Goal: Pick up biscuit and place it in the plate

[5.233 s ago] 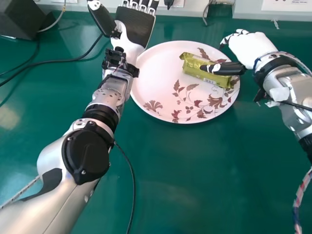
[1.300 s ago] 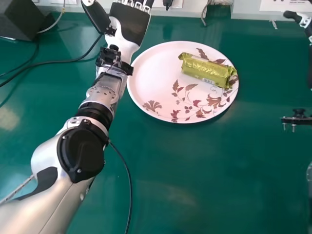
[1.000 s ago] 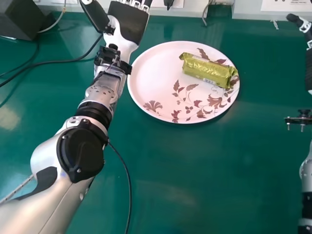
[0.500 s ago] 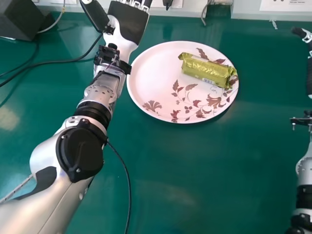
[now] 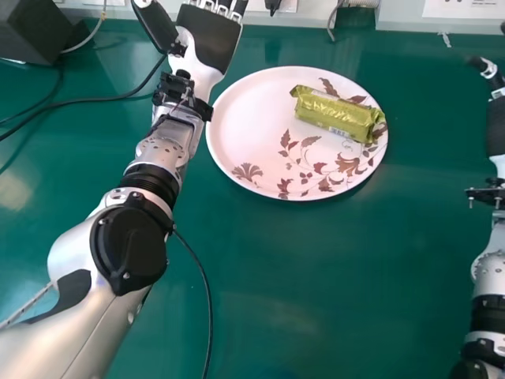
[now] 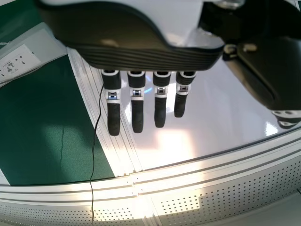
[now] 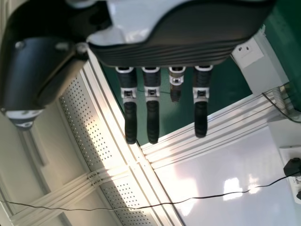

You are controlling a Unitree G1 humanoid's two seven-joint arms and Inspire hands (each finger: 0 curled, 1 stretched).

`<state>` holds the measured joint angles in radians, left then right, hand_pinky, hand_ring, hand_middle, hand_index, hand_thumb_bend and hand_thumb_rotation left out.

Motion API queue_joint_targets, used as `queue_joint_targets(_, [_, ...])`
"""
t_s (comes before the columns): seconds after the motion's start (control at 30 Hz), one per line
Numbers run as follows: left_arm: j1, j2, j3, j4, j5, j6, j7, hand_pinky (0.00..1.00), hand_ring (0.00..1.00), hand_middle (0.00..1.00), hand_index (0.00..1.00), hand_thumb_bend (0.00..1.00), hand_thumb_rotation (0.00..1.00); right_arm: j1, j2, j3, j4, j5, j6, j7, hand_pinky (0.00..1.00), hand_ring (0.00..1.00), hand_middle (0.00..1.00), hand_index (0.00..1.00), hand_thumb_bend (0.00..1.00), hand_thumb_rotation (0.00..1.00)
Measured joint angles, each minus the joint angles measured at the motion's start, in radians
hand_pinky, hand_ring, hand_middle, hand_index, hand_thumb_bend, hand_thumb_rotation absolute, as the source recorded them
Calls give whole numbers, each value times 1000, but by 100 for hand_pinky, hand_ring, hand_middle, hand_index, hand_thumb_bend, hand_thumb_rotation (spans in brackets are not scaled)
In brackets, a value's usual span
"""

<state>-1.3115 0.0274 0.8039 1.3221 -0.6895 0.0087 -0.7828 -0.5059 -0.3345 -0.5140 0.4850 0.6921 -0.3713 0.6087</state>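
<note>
The biscuit, a yellow-green packet [image 5: 338, 115], lies on the upper right part of the round pink plate [image 5: 260, 142] with its brown leaf pattern; nothing touches the packet. Beyond the plate's upper left rim, the left hand [image 5: 211, 38] is held palm up, open and holding nothing. At the right edge is the right hand [image 5: 495, 126], apart from the plate. Straight fingers hang from the left hand [image 6: 136, 103] in the left wrist view. In the right wrist view the right hand [image 7: 153, 108] has its fingers extended too, with nothing in them.
A dark box [image 5: 35, 30] stands at the far left corner of the green table [image 5: 316, 284], with black cables [image 5: 102, 98] running across the left side. A grey ledge with sockets [image 5: 465, 9] borders the table's far side.
Over five seconds ago the right hand was at the packet on the plate; it has since let go and withdrawn to the right edge. The packet remains in place. The left arm has shifted slightly left.
</note>
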Motion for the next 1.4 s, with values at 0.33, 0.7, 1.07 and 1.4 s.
queue_joint_targets(0.33, [0,0,0,0,0,-1,-24,67,80,88,92,100,78,1,2,0,-28,5,33,13,52,67,66,62,100,52])
queue_joint_targets(0.7, [0,-1,0,0,-1,1,-42,67,79,87,92,100,80,9,3,-5,-45,7,52,30,51,66,66,62,100,56])
queue_joint_targets(1.07, [0,-1,0,-3,-1,-3,-43,67,80,87,92,100,79,17,11,-14,-80,7,59,30,51,67,66,62,100,62])
queue_joint_targets(1.4, [0,-2,0,-4,0,-7,-45,67,80,87,92,100,80,22,16,-15,-110,6,74,19,51,66,66,60,100,61])
